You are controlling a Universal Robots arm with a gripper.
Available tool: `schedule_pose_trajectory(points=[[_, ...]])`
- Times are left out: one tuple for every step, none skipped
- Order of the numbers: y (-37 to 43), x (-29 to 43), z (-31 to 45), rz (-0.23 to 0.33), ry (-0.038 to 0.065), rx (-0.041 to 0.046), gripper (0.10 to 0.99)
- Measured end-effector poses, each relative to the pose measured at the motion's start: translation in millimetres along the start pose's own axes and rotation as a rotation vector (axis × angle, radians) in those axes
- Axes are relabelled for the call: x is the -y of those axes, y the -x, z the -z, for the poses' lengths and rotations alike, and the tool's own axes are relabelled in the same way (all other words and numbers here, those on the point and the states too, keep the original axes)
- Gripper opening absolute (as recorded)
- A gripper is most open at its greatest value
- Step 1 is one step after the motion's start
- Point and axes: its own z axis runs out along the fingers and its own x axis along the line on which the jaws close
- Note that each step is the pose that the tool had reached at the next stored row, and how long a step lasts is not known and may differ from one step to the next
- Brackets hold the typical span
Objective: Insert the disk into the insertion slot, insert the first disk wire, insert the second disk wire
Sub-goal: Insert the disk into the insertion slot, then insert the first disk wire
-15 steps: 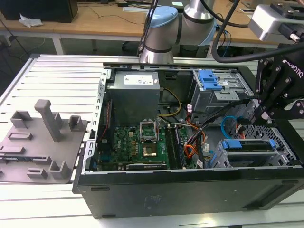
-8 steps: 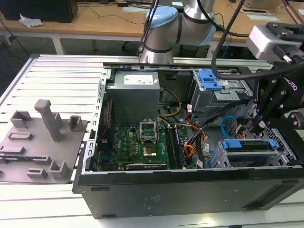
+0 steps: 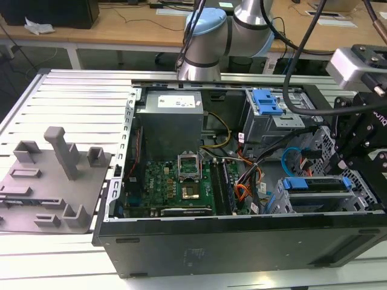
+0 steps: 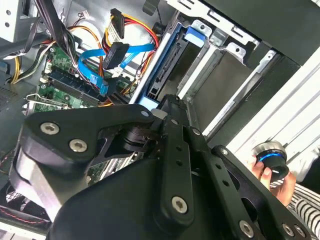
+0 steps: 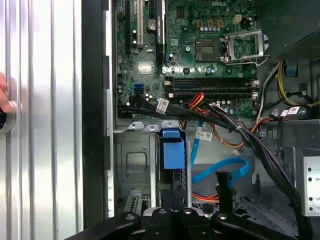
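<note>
The disk [image 3: 315, 184], a drive in a bright blue carrier, sits edge-up inside the insertion slot [image 3: 363, 193], a grey perforated cage at the exterior view's right end of the case. My black gripper [image 3: 341, 163] hangs right over it. In both wrist views the gripper [image 5: 172, 202] [image 4: 161, 102] meets the disk's [image 5: 173, 150] [image 4: 152, 75] near end. The first disk wire [image 4: 132, 22], red and orange with a black plug, hangs loose beside the slot. The second disk wire [image 5: 225, 170], a light-blue loop [image 4: 95, 57], also lies free, its plug in the air.
The open computer case holds a green motherboard [image 3: 175, 175], a power supply [image 3: 169, 118] and a taller cage with a blue latch [image 3: 266, 101]. Thick black cable bundles [image 5: 240, 132] cross near the slot. A person's hand [image 4: 272, 172] holds a round knob outside the case. A grey fixture plate [image 3: 51, 181] lies on the exterior view's left.
</note>
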Motion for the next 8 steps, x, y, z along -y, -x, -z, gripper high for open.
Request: schedule_pose_trajectory(points=[[0.0, 0.0, -0.2, 0.000, 0.000, 0.0002, 0.106], [0.0, 0.0, -0.4, 0.000, 0.000, 0.0003, 0.106], [0.0, 0.0, -0.4, 0.000, 0.000, 0.0003, 0.106], [0.0, 0.0, -0.5, 0.000, 0.000, 0.0003, 0.106], [0.0, 0.0, -0.5, 0.000, 0.000, 0.0003, 0.106], [0.0, 0.0, -0.6, 0.000, 0.000, 0.0003, 0.106], [0.0, 0.0, -0.7, 0.000, 0.000, 0.0003, 0.106], [0.0, 0.0, -0.7, 0.000, 0.000, 0.0003, 0.106]])
